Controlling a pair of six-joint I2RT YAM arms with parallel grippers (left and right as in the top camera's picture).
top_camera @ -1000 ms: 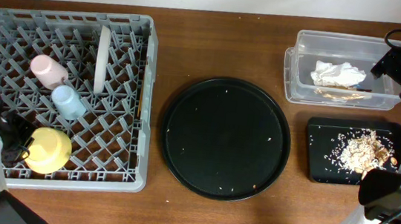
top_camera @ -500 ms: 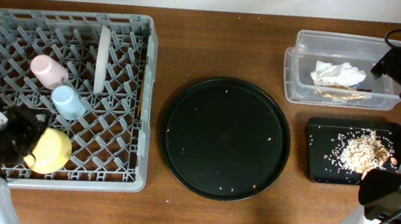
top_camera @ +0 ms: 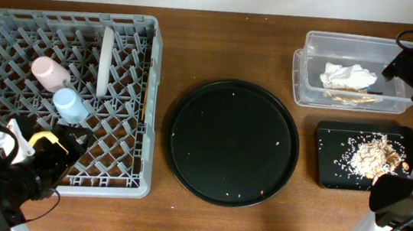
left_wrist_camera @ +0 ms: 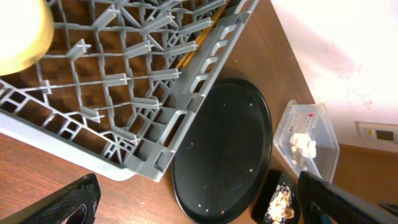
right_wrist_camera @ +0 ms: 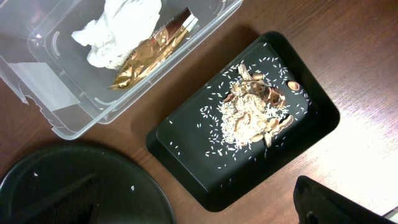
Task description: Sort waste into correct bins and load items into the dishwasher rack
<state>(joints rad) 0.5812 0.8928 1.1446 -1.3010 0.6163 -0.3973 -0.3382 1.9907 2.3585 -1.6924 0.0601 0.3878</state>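
Now — left gripper (left_wrist_camera: 199, 202) apart, over rack (left_wrist_camera: 186, 112) corner | right gripper (right_wrist_camera: 199, 199) apart, above black tray (right_wrist_camera: 180, 146)

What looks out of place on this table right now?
Thin wooden chopsticks lie inside the dishwasher rack, along the wall beside the round black tray, not with the napkin in the clear tub.

Two cups (top_camera: 49, 73) (top_camera: 70, 105), two trays (top_camera: 233, 142) (top_camera: 329, 138) (black); one plate (top_camera: 105, 60), bowl (left_wrist_camera: 22, 28), tub (top_camera: 312, 43), rack (top_camera: 71, 15)
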